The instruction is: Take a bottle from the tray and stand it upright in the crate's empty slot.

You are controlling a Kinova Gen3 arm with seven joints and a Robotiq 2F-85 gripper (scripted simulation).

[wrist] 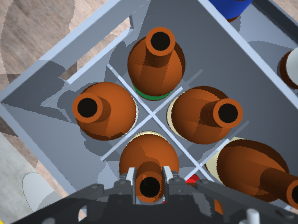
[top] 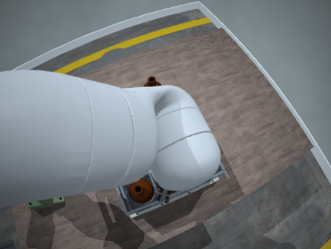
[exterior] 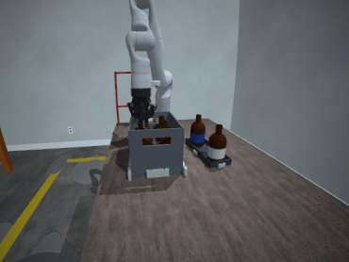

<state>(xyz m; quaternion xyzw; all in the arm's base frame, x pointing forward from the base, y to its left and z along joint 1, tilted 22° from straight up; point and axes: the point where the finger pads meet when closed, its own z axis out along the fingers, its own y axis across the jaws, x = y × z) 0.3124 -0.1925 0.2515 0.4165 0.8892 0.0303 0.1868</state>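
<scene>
The grey crate (exterior: 157,160) (wrist: 215,55) stands on the table. My gripper (wrist: 149,176) (exterior: 144,122) points down into it, shut on the neck of a brown bottle (wrist: 149,156). That bottle is upright in a crate compartment, level with its neighbours as far as I can see; its base is hidden. Around it stand a green-labelled bottle (wrist: 156,65), an unlabelled-looking bottle (wrist: 107,112), two cream-labelled bottles (wrist: 197,115) (wrist: 247,167), and one mostly hidden behind the gripper. The tray (exterior: 204,158) holds a blue-labelled bottle (exterior: 197,137) (wrist: 231,9) and a white-labelled bottle (exterior: 217,151) (wrist: 291,67).
The tray is close beside the crate, on its right in the exterior view. The crate walls (top: 121,197) surround the fingers closely. The arm (top: 107,134) covers most of the crate in the top view. A green block (top: 46,202) lies beyond the crate at the left there.
</scene>
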